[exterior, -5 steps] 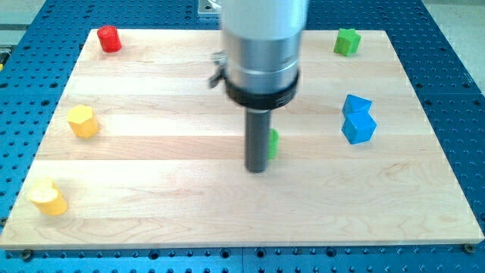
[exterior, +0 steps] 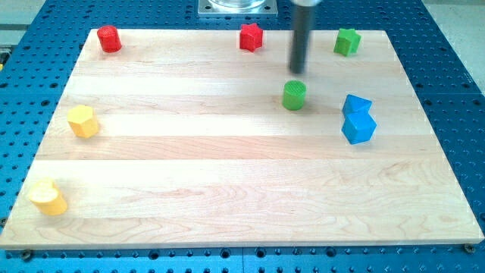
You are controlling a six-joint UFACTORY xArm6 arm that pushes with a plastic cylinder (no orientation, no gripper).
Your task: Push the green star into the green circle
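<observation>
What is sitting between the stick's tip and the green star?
Nothing: the camera view shows only bare wood between my tip and the green star. The green circle sits just below my tip.

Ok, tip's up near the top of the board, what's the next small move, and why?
Probably swing my tip around to the upper right of the green star. It now sits between the star and the green circle, so pushing from there would drive the star away.
</observation>
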